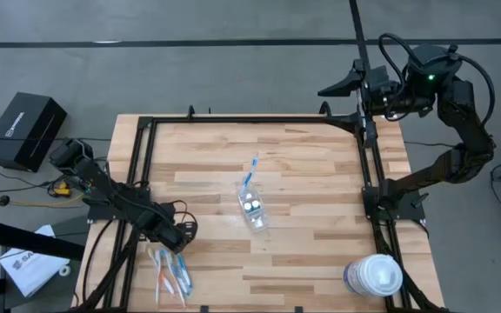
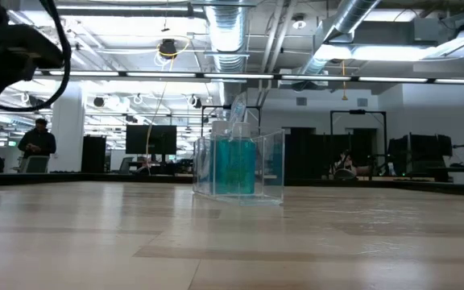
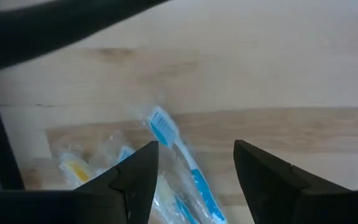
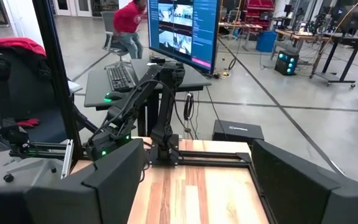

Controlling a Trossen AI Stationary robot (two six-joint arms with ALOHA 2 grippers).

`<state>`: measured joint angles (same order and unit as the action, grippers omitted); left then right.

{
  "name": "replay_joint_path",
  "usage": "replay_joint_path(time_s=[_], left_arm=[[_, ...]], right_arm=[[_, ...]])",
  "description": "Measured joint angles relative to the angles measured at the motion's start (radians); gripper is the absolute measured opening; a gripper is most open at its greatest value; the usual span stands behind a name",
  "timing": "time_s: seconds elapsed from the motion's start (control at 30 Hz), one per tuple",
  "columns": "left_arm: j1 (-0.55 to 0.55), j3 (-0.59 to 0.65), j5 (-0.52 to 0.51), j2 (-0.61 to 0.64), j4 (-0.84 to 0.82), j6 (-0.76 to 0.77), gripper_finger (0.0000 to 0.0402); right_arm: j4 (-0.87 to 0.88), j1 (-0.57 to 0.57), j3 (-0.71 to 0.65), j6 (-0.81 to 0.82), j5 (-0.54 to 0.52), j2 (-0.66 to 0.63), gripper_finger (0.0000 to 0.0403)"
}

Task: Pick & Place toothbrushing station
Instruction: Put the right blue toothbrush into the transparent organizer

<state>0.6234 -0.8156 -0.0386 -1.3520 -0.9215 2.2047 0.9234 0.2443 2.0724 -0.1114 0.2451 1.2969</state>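
1. The tabletop [image 1: 303,165] is mostly bare wood, so plenty of open room is left in the middle and at the far side.
2. The big white-lidded tub [image 1: 375,275] is set near the right front corner, close to the edge and well apart from the rest.
3. The left gripper [image 1: 179,236] is held low near the front left, just above a pile of toothbrushes [image 1: 170,271]. Its jaws are spread and nothing is pinched.
4. The right gripper [image 1: 337,86] is kept up past the far right corner, out of the way, with its jaws spread too.
5. The clear cup [image 1: 253,209] is placed near the middle, with two teal bottles [image 2: 234,165] in it.
6. One blue toothbrush [image 1: 250,173] is leaned in the cup already.
7. The pile is close to the front edge, so little room is left there. The job is judged as partly done: the pile is yet to be put in the cup.
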Motion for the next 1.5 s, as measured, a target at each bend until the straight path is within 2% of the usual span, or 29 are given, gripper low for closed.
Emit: replay_joint_path(time_s=[0.23, 0.53, 0.93, 1.07, 1.17, 1.23, 1.27, 1.5], left_arm=[[0.0, 0.066, 0.013, 0.0, 0.071, 0.005, 0.0185], [0.0, 0.133, 0.019, -0.004, 0.164, 0.007, 0.0184], [0.0, 0.142, 0.046, -0.14, 0.266, -0.005, 0.0183], [0.0, 0.141, 0.042, -0.158, 0.291, -0.032, 0.0152], [0.002, 0.142, -0.012, -0.151, 0.314, -0.054, 0.0083], [0.001, 0.142, -0.09, -0.138, 0.323, -0.062, 0.0029], [0.001, 0.145, -0.139, -0.13, 0.322, -0.069, 0.0019], [-0.04, 0.147, -0.529, -0.022, 0.309, -0.105, 0.0007]], right_arm=[[0.0, 0.0, 0.0, 0.007, 0.0, 0.0, 0.0289], [0.0, 0.001, 0.0, 0.039, -0.001, 0.0, 0.0289], [0.002, 0.001, 0.0, 0.063, -0.01, 0.0, 0.0289], [0.002, 0.001, 0.0, 0.086, -0.01, 0.0, 0.0289], [0.002, 0.001, 0.0, 0.086, -0.014, 0.0, 0.0289], [0.002, 0.001, 0.0, 0.086, -0.02, 0.0, 0.0289], [0.002, 0.001, 0.0, 0.086, -0.024, 0.0, 0.0289], [0.001, 0.04, 0.0, 0.086, -0.031, 0.0, 0.0289]])
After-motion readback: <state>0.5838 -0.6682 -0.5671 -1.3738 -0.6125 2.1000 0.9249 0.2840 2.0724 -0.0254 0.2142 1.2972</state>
